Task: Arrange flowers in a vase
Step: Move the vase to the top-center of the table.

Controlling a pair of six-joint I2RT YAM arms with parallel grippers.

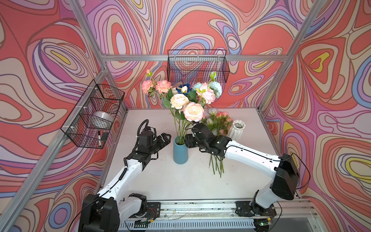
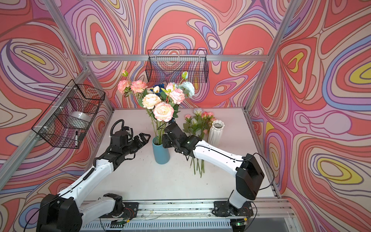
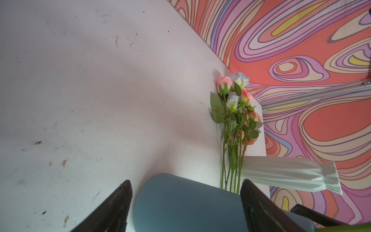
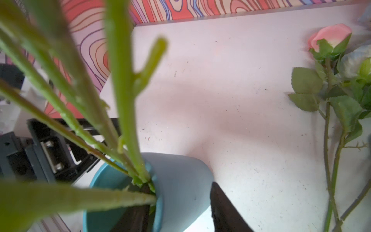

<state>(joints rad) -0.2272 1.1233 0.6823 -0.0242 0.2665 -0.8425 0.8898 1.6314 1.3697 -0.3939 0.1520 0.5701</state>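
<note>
Left gripper (image 3: 185, 181) wide open, empty, at blue vase's (image 1: 180, 152) nine o'clock; right gripper (image 4: 179, 185) half-closed astride its rim, grip unclear.

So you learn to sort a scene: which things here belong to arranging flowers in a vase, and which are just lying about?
Belong to the job: blue vase, flowers standing in it, loose flowers on the table.
Just lying about: white vase, wire baskets, tape roll, pen.
</note>
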